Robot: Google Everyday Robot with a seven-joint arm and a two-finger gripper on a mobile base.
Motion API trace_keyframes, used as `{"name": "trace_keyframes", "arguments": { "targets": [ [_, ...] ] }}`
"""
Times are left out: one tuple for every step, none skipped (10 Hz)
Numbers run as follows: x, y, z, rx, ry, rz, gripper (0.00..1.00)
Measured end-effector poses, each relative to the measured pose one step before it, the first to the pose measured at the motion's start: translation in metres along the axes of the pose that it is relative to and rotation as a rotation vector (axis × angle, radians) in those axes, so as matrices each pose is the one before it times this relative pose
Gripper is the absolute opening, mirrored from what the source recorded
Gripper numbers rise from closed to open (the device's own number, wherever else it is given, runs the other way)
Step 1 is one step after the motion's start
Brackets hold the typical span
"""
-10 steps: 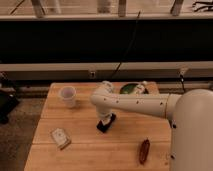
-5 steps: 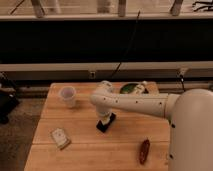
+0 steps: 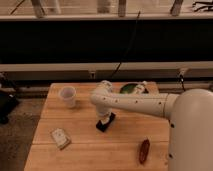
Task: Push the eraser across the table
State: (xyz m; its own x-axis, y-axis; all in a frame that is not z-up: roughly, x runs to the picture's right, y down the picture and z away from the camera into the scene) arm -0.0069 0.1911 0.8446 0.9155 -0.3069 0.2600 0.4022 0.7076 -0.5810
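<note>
Right now your claw (image 3: 103,120) sits low over the middle of the desk (image 3: 85,150), at the end of the white arm (image 3: 135,103) that reaches in from the right side of the view. It comes down onto the near end of the eraser (image 3: 106,122), and whether it is clenched or released you cannot tell from this angle.

You find the eraser lying flat on the planks close to the desk's centre, its long side slanting from the lower left up to the right. Only its dark outline shows around the claw's tip.

Off to the left, toward the back edge, you have the white cup (image 3: 67,96) standing upright, well apart from the eraser. Nearer the front left corner lies the small pale box (image 3: 60,138), turned at an angle. On the right, close to the front edge, the reddish-brown oblong item (image 3: 144,150) lies lengthwise beside the robot's white body (image 3: 192,132). Behind the arm, at the back edge, a green item (image 3: 129,88) shows partly.
</note>
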Motion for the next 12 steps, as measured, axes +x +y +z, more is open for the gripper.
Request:
{"name": "trace_keyframes", "arguments": {
  "targets": [
    [0.00022, -0.00025, -0.00116, 0.00055, 0.00001, 0.00052, 0.01],
    [0.00047, -0.0008, 0.00091, 0.00089, -0.00127, 0.00258, 0.01],
    [-0.00032, -0.00306, 0.00293, 0.00573, -0.00375, 0.00183, 0.01],
    [-0.00007, -0.00006, 0.00001, 0.0007, -0.00054, 0.00008, 0.01],
    [0.00087, 0.00068, -0.00174, -0.00227, 0.00095, 0.00204, 0.01],
    [-0.00006, 0.00008, -0.00136, -0.00065, 0.00058, -0.00111, 0.01],
    [0.00012, -0.0004, -0.00067, 0.00083, 0.00024, 0.0, 0.01],
    [0.00007, -0.00006, 0.00007, -0.00029, -0.00008, 0.00029, 0.01],
    [0.00094, -0.00289, 0.00273, 0.00498, -0.00266, 0.00375, 0.01],
    [-0.00066, -0.0007, 0.00097, 0.0016, -0.00171, -0.00116, 0.01],
    [0.00046, 0.00036, -0.00108, -0.00068, 0.00026, 0.00011, 0.01],
    [0.00015, -0.00001, -0.00226, -0.00178, 0.00182, -0.00102, 0.01]
  ]
}}
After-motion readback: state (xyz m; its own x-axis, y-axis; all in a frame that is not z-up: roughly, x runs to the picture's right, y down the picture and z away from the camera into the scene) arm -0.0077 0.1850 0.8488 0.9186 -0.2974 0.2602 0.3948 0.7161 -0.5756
